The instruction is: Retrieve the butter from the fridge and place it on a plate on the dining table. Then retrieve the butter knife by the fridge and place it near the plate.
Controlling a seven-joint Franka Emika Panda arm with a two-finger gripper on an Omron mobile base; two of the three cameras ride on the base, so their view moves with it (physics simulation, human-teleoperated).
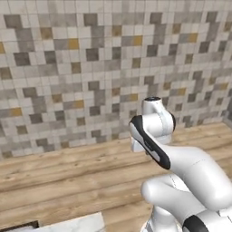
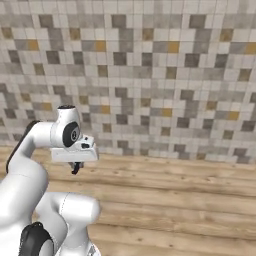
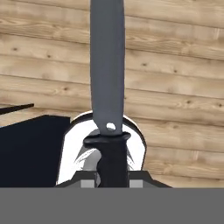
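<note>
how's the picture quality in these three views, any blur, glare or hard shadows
Left base view: flat even light, soft wall tiles, no glare. Right base view: the same, with the gripper white and only its fingertip dark. Hand view: the butter knife looms large from closeness, its blade plain grey without highlights; floor planks slightly soft.

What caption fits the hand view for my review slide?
Jaws shut on the butter knife, its grey blade pointing away over the wooden floor.

Base views share tiled wall (image 1: 68, 68), hand view — seemingly downward
</note>
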